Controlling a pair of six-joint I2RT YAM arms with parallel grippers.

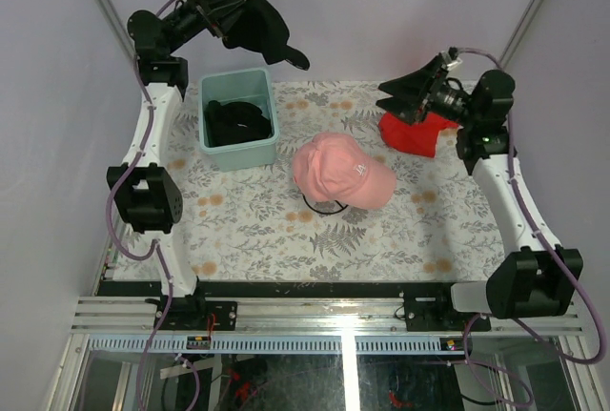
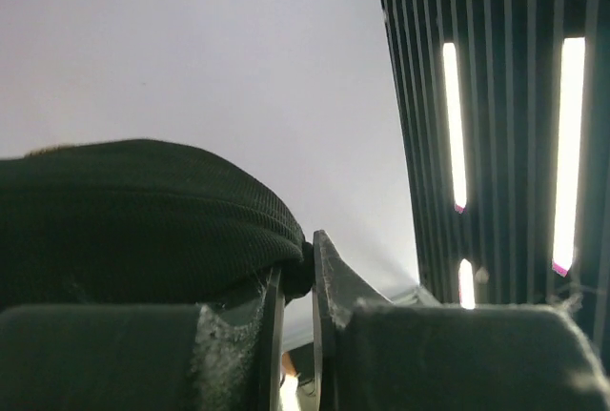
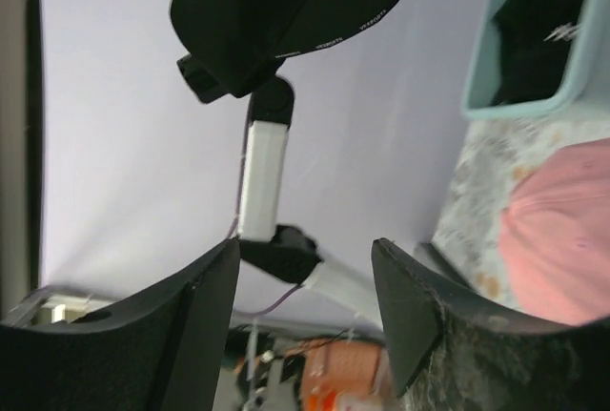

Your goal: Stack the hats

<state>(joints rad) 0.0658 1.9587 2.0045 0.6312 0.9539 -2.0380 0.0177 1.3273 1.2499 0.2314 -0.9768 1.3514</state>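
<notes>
A light pink cap (image 1: 339, 171) lies crown up in the middle of the table; it also shows at the right edge of the right wrist view (image 3: 558, 244). My left gripper (image 1: 221, 22) is raised high at the back left, shut on a black cap (image 1: 259, 25) that hangs from it above the tub. In the left wrist view the black cap's fabric (image 2: 133, 211) is pinched between the fingers, and the right wrist view shows it too (image 3: 286, 6). Another black cap (image 1: 236, 122) lies inside the mint-green tub (image 1: 270, 115). My right gripper (image 1: 391, 98) is open and empty, raised at the back right.
A bright red cap (image 1: 417, 133) lies under the right gripper at the back right. The tub (image 3: 519, 96) stands at the back left. The floral table cover (image 1: 286, 230) runs to the front rail. Purple walls close in the back and sides.
</notes>
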